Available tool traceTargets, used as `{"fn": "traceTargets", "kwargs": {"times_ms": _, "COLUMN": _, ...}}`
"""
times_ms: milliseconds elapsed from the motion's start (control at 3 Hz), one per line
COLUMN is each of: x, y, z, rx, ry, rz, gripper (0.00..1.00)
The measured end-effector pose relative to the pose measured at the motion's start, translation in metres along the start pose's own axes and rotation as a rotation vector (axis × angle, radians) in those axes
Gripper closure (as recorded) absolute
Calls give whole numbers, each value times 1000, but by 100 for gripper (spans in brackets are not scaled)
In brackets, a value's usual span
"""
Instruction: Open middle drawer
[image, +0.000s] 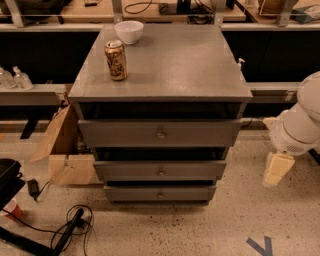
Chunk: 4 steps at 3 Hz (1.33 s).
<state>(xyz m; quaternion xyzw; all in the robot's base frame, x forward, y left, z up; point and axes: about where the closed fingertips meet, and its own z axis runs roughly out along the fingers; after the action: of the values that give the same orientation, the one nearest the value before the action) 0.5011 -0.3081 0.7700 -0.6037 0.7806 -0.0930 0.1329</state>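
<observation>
Off the counter's (180, 65) right edge, the white arm (300, 125) is hanging low, its cream gripper (277, 169) pointing down at the floor (210, 230), well apart from the counter; whether it is open or closed is not showing. Under the counter's front edge, the middle drawer (200, 170) is sitting second of three, long axis running left to right, knob (161, 172) facing forward. A white bowl (129, 31) is standing near the back left corner, a drink can nearer the front left.
</observation>
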Motion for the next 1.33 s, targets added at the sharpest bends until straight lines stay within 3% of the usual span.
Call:
{"fn": "traceTargets", "kwargs": {"times_ms": 333, "x": -11, "y": 7, "z": 24, "rx": 0, "ry": -17, "rz": -30, "gripper": 0}}
{"fn": "traceTargets", "kwargs": {"times_ms": 667, "x": -42, "y": 28, "z": 105, "rx": -5, "ry": -118, "rz": -150, "gripper": 0}}
{"fn": "traceTargets", "kwargs": {"times_ms": 1000, "x": -70, "y": 33, "z": 166, "rx": 8, "ry": -195, "rz": -244, "gripper": 0}}
{"fn": "traceTargets", "kwargs": {"times_ms": 1333, "x": -90, "y": 32, "z": 232, "rx": -4, "ry": -228, "rz": -326, "gripper": 0}}
